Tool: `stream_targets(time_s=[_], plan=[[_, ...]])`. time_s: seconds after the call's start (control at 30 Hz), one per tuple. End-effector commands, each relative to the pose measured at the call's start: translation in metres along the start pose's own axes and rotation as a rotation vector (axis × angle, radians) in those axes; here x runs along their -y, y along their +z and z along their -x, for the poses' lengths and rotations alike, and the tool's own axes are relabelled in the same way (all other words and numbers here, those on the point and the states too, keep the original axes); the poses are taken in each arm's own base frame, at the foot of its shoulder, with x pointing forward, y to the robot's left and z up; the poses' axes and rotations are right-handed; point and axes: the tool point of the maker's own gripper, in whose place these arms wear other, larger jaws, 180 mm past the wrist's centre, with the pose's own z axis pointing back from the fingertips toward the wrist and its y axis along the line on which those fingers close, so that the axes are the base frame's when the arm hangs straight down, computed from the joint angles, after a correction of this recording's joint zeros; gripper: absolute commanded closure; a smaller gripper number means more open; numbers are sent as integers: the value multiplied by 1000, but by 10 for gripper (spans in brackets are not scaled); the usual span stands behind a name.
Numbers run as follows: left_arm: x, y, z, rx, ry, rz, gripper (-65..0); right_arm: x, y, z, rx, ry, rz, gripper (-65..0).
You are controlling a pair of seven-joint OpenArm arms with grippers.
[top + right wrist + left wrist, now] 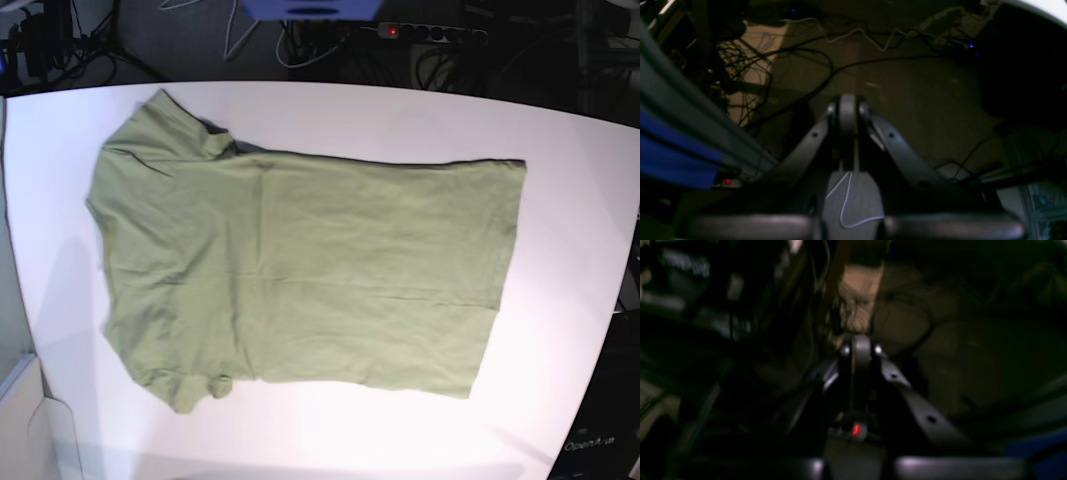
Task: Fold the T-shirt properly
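Both jaws are clenched on nothing. My left gripper (861,340) shows its fingers pressed together to one rounded tip, with a power strip's red light (856,429) showing between them; the surroundings in this wrist view are dark and blurred, so I cannot tell what lies beyond the tip. My right gripper (848,100) is likewise pinched to a single tip, a thin white wire (844,200) looping over the grey pad below it; under it lies a dim floor (907,100) crossed by dark cables (806,76), with a blue-edged rail (676,146) at that view's left. Neither arm appears in the base view. That view shows the T-shirt (300,270) spread flat on the white table (560,150), sleeves toward the view's left, hem toward its right, lightly creased. A power strip (425,33) sits beyond the table's far edge.
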Motion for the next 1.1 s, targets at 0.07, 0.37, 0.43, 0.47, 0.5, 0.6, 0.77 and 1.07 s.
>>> stream_targets(time_s=[0.07,0.37,0.43,0.47,0.5,0.6,0.77,1.07], plan=[[19,-11,-32,-10,37,49,-11,9,-9,-18,8,35,5,0],[50,-75,-113,-47,38,128,-11,31,-68,-91,34,93,42,0],[54,-84,-130,-49,18,141,-11,37,-82,-104,18,115,38,0],[54,-90,-137,-60,2,140,-11,40,-88,-109,2,123,38,0],[54,-96,-143,-68,-11,142,-11,41,-97,-116,3,128,41,0],[47,-119,-158,-111,-60,126,-11,46,-118,-128,-41,131,61,0],[20,-146,-176,-209,-117,39,-11,56,-143,-140,-119,136,86,0],[7,-163,-190,-271,-195,73,-11,55,-156,-139,-178,-15,102,-300]])
